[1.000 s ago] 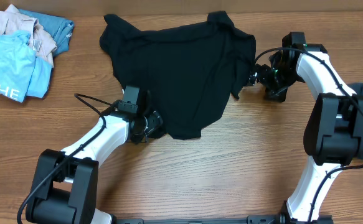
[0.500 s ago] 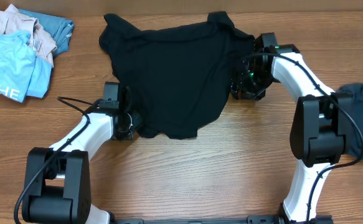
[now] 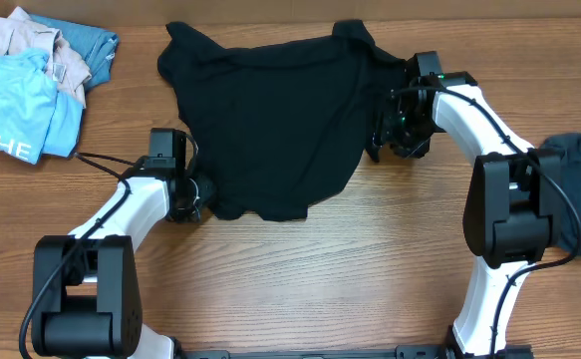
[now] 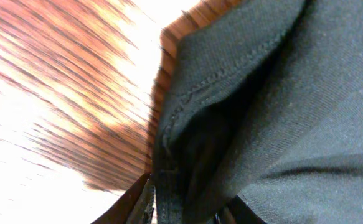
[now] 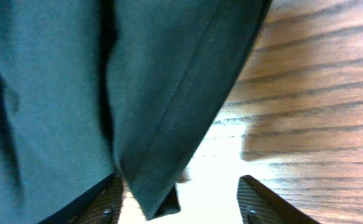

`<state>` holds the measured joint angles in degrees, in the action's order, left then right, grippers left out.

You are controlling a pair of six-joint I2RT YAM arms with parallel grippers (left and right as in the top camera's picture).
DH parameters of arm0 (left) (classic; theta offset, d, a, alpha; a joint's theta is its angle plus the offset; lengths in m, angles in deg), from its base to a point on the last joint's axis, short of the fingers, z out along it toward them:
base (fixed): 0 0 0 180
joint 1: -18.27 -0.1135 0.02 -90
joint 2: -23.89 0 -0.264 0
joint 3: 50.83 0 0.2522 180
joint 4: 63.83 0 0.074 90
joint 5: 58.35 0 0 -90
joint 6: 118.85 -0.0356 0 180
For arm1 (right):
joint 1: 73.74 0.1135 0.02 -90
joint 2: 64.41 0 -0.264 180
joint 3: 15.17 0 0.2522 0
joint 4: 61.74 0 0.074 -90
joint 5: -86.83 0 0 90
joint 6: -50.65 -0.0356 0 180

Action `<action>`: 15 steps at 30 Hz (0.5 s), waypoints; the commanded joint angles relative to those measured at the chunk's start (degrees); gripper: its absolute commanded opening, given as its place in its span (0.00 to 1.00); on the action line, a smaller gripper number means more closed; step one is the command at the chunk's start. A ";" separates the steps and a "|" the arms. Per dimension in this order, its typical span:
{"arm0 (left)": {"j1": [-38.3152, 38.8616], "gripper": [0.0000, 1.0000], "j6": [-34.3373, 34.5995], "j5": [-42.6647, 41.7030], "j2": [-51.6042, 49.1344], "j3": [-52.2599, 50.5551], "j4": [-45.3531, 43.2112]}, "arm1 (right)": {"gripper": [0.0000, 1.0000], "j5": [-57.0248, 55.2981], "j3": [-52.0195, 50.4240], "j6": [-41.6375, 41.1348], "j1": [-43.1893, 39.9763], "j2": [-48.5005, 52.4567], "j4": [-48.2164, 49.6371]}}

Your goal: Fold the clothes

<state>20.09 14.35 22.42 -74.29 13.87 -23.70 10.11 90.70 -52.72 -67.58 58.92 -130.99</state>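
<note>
A large black T-shirt (image 3: 270, 120) lies spread on the wooden table (image 3: 320, 289) in the overhead view. My left gripper (image 3: 196, 195) is at its lower left hem. In the left wrist view the stitched hem (image 4: 187, 124) is bunched between the left gripper's (image 4: 187, 213) fingers, which are partly open. My right gripper (image 3: 384, 137) is at the shirt's right sleeve. In the right wrist view the right gripper (image 5: 182, 206) stands open, with a corner of the sleeve (image 5: 162, 155) hanging between the jaws beside the left finger (image 5: 103, 205).
A pile of clothes sits at the back left: a light-blue, white-lettered one (image 3: 16, 110), a beige one (image 3: 16, 40) and a teal one (image 3: 89, 50). A dark slate-blue garment (image 3: 574, 165) lies at the right edge, behind the right arm.
My left gripper partly closed on the hem and drew it leftward along the table. My right gripper moved left onto the sleeve and its jaws narrowed somewhat.
</note>
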 commanded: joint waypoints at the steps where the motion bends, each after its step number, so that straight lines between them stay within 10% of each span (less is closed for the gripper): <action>1: -2.78 0.32 -1.60 2.16 -1.46 0.46 1.33 | 0.66 -0.63 -2.60 0.33 0.37 0.15 1.01; 15: -5.22 0.34 -3.39 2.16 -1.46 0.46 1.68 | 0.66 -0.55 -2.60 0.31 0.39 0.15 3.91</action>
<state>15.53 12.52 22.40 -74.29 14.08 -22.47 9.89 88.45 -52.76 -67.58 58.92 -128.14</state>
